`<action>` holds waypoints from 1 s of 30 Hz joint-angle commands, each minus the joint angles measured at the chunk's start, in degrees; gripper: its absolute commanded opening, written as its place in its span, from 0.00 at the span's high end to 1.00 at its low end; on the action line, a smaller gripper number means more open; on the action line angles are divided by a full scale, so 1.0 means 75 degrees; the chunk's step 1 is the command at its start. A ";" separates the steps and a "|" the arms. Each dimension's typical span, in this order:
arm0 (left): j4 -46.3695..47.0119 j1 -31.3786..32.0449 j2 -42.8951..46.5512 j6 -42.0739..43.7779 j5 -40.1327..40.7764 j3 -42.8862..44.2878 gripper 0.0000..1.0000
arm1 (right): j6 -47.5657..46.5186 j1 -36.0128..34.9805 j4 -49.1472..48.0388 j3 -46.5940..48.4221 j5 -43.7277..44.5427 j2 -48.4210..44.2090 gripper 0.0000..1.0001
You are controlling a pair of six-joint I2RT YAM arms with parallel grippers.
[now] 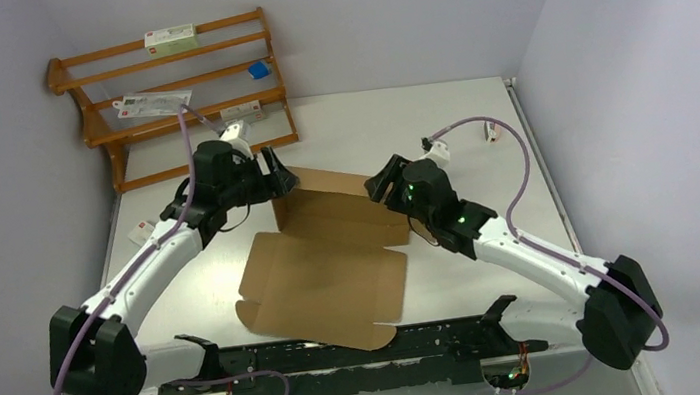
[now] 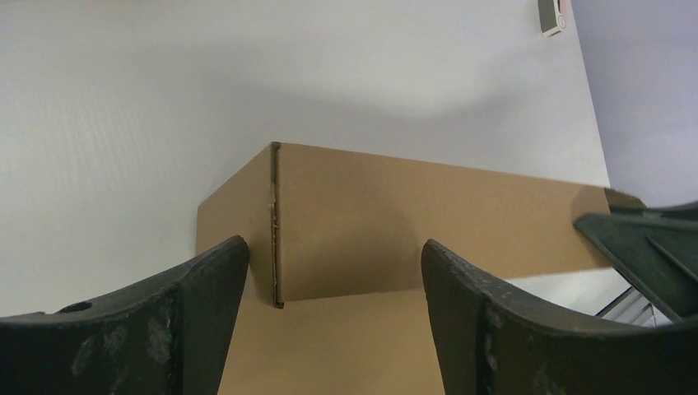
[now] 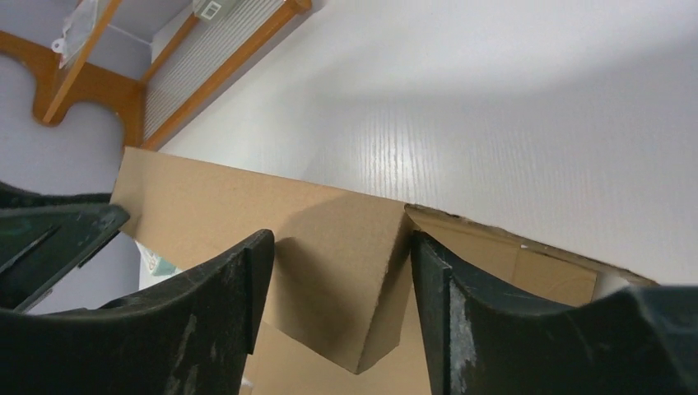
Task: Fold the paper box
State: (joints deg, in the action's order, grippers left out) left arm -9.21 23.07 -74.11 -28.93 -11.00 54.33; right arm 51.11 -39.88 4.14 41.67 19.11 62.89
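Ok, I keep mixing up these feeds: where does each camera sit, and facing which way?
Top external: high behind the robot, looking down on the plain brown cardboard box; left arm and right arm show.
Left wrist: on the left arm, facing the box's raised corner between the dark left fingers.
Right wrist: on the right arm, facing an end flap between the right fingers.
Shared: both wrist views show the raised wall.

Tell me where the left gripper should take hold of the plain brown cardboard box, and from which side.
Probably the upright wall at the left rear corner of the plain brown cardboard box, coming from the left. In the left wrist view it stands on edge with a vertical crease between the fingers of the open left gripper, so one finger can pass each side.
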 commanded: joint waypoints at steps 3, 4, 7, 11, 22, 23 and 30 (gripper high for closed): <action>-0.0675 -0.0032 0.0929 0.0227 0.0385 -0.0265 0.18 | -0.0372 0.0613 -0.1551 0.0540 -0.1644 0.0935 0.40; -0.0778 -0.0040 0.1020 0.0260 0.0462 -0.0286 0.18 | -0.0411 0.0677 -0.1659 0.0617 -0.1813 0.1092 0.41; -0.1077 -0.0041 0.1228 0.0397 0.0791 -0.0340 0.16 | -0.0781 0.0763 -0.1694 0.1061 -0.2203 0.1561 0.40; -0.1460 -0.0041 0.1408 0.0573 0.1257 -0.0329 0.15 | -0.1234 0.0873 -0.1454 0.1440 -0.2484 0.1782 0.33; -0.2201 -0.0053 0.1685 0.0758 0.2207 -0.0124 0.10 | -0.2404 0.1244 -0.0987 0.0679 -0.2052 0.0850 0.09; -0.2345 -0.0053 0.1679 0.0837 0.2338 0.0029 0.10 | -0.2515 0.1254 -0.1008 0.0527 -0.1961 0.0710 0.08; -0.2776 -0.0064 0.1630 0.1480 0.2905 0.0897 0.06 | -0.2544 0.1266 -0.2200 -0.1380 -0.1488 -0.0111 0.09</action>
State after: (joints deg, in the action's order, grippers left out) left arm -27.99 22.92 -62.35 -21.50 7.60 56.42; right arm 33.10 -30.70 -5.93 39.13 5.21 64.40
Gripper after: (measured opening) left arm 0.931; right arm 0.918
